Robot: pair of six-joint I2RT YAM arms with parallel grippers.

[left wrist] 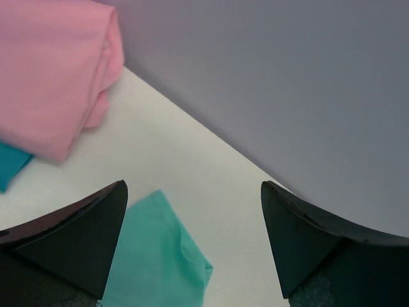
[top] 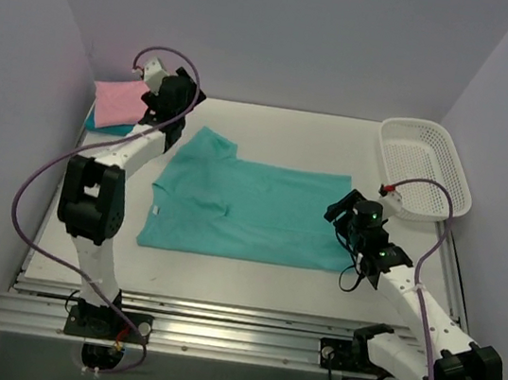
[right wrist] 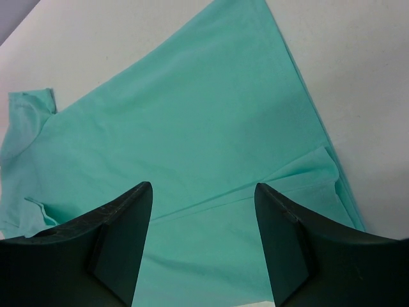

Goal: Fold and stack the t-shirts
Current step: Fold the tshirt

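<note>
The soft green shirt (top: 241, 212) was laid flat and partly folded mid-table (top: 269, 283). The pink shirt (top: 119, 101) was stacked, folded, on the blue shirt (top: 103, 127) in the far left corner. A white mesh basket (top: 417, 125) was set far right. The left gripper (left wrist: 192, 192) was spread near the pink shirt, nothing pinched. The right gripper (right wrist: 203, 192) was spread over the green shirt's right end, nothing pinched.

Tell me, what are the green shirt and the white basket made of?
The green t-shirt looks like soft, matte cloth, maybe cotton: it lies limp with creases. The white basket looks like stiff plastic: it holds its shape and its walls are a regular mesh.
</note>
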